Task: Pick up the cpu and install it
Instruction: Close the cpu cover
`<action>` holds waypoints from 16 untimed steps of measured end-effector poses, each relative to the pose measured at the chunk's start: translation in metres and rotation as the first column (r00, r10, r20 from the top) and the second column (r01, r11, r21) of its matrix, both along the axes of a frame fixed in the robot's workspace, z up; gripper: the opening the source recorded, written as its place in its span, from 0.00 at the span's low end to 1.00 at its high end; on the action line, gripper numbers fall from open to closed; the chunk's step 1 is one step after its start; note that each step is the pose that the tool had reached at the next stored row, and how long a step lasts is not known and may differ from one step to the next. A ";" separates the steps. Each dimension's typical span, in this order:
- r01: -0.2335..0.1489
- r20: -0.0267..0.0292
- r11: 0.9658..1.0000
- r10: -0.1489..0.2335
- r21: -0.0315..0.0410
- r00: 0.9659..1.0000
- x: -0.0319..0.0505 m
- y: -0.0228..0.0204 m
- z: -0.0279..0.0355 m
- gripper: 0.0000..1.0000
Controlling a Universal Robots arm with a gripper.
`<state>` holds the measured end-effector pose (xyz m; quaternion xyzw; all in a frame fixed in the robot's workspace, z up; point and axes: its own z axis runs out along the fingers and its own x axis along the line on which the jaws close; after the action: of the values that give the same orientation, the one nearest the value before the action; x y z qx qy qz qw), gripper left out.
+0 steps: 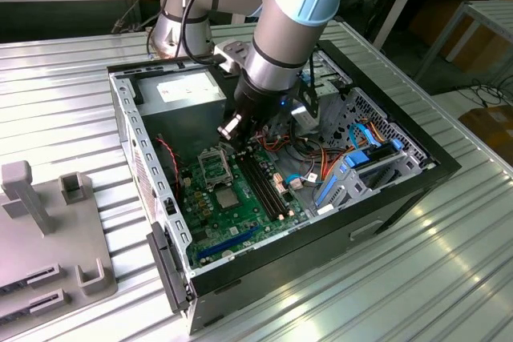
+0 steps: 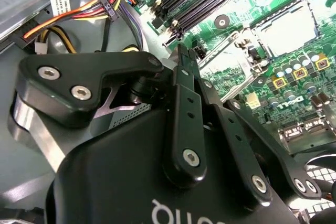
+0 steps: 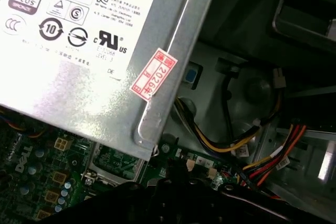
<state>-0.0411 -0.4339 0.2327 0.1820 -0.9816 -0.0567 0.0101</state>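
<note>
The gripper (image 1: 232,130) hangs inside the open computer case (image 1: 128,130), near the middle of the exterior view, just above the green motherboard (image 1: 240,218). It is fully shut and holding nothing.

Directly below it stands the silver socket frame (image 1: 213,167), hinged open. Just beyond that, toward the frame's lower edge, lies a dull grey square that I take for the cpu (image 1: 227,198), flat in the socket and apart from the gripper. The long black memory slots (image 1: 264,182) run beside it on the exterior view's right.

By my judgement the work is at the socket frame, the cpu already placed. Placing so thin a chip called for squaring up closely, since frame and slots crowd it.

The power supply (image 1: 180,94) carries a white rating label (image 3: 79,19) with certification marks, and a red-and-white sticker (image 3: 154,74) on its edge.
</note>
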 end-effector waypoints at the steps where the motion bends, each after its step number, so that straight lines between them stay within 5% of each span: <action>1: 0.000 0.000 1.000 0.000 -0.006 1.000 -0.0001 0.0000 0.0000 0.11; 4: 0.000 0.000 0.999 0.000 -0.040 1.000 -0.0001 0.0005 -0.0001 0.11; 6: 0.000 0.000 0.999 0.000 -0.042 1.000 -0.0001 0.0004 -0.0001 0.11; 9: 0.000 0.000 1.000 0.000 0.005 1.000 -0.0005 0.0003 -0.0008 0.11; 11: 0.000 0.000 1.000 0.000 0.021 1.000 -0.0011 0.0002 -0.0015 0.11; 12: 0.000 0.000 1.000 0.000 0.027 1.000 -0.0017 -0.0002 -0.0025 0.11; 16: 0.000 0.000 1.000 0.000 0.028 1.000 -0.0035 -0.0012 -0.0054 0.11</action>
<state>-0.0446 -0.4351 0.2274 0.1822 -0.9807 -0.0702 0.0076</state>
